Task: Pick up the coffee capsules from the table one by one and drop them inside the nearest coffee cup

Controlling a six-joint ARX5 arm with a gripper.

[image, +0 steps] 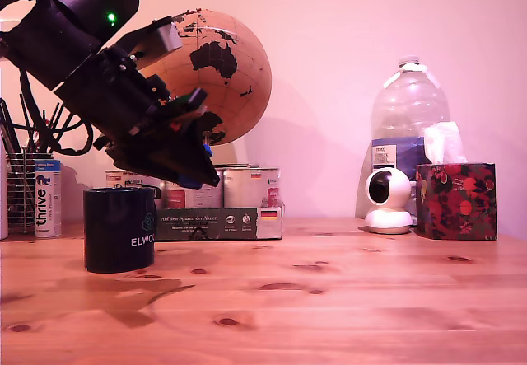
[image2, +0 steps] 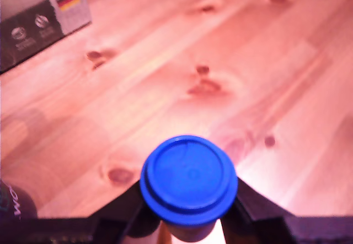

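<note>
Gripper fingertips hidden behind capsule

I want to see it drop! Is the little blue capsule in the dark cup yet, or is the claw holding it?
Not in yet. The round blue capsule sits clamped in the gripper, above the pine table.

The exterior camera is sitting low, almost at the level of the desk, looking level across it toward the pink back wall, with the arm at about 10 o'clock in its picture and close to the lens. The wrist camera is riding just behind the gripper, looking steeply down past it onto the boards from close range. Both views are sharing the dark flat box with the German flag and the coffee cup, the latter only a sliver in the wrist view.
</note>
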